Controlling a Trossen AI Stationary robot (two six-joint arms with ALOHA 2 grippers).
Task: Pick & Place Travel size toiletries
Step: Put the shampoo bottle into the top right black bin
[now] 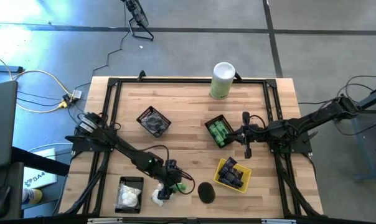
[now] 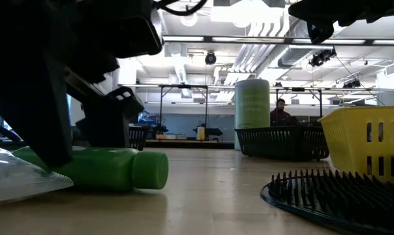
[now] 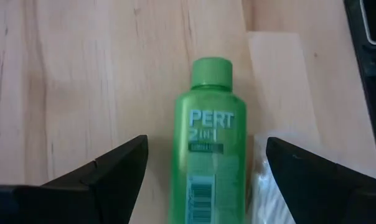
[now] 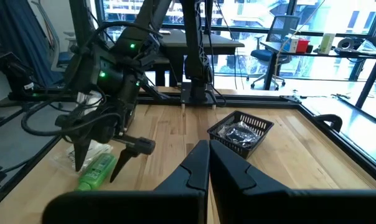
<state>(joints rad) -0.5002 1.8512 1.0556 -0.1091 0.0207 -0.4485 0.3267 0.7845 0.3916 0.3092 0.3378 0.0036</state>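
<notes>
A bright green little bottle (image 3: 208, 149) lies on its side on the wooden table near the front edge, its cap (image 3: 212, 71) pointing away from my left arm. My left gripper (image 3: 206, 142) is open and slants down over it, one finger on each side of the bottle's body, apart from it. From the right wrist view the same gripper (image 4: 104, 163) stands astride the bottle (image 4: 96, 173). A white crinkly packet (image 3: 263, 186) lies right beside the bottle. My right gripper (image 4: 208, 163) is shut and waits level above the table's right half (image 1: 246, 144).
A black basket (image 1: 131, 193) with white packets sits at the front left. A flat black disc (image 1: 206, 191) lies right of the bottle, a yellow basket (image 1: 233, 175) with dark tubes beyond it. Two more black baskets (image 1: 219, 131) (image 1: 154, 121) stand mid-table. A tall canister (image 1: 222, 79) stands at the far edge.
</notes>
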